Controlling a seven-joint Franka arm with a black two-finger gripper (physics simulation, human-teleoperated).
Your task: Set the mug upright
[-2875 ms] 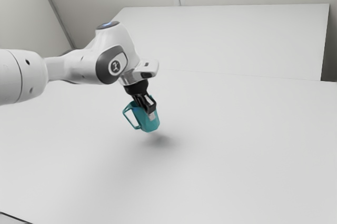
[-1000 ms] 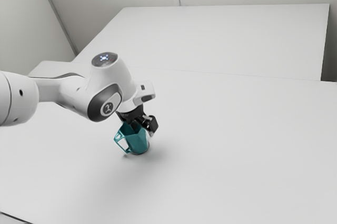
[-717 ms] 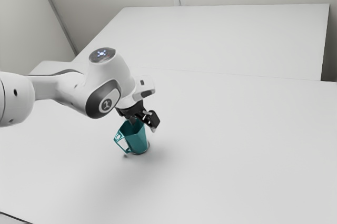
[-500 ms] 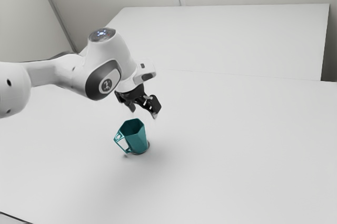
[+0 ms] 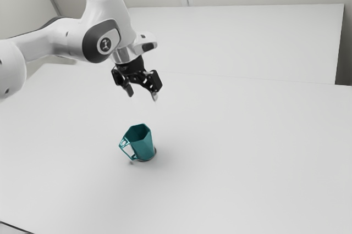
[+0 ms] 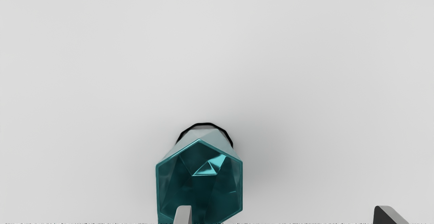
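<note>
Your gripper (image 5: 143, 97) hangs with its fingers wide apart, holding nothing. Well below it, the mug (image 5: 144, 145) stands mouth up on the table (image 5: 247, 151), as the task wants; its base seems to bear it without your grip.

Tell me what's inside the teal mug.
Inside the mug: faceted teal walls and a bright glint. One finger of my open gripper hides part of the interior, and I can't tell what's there; the rest looks empty.

No legible txt, unclear logo (image 5: 105, 44) on arm (image 5: 109, 14)
</note>
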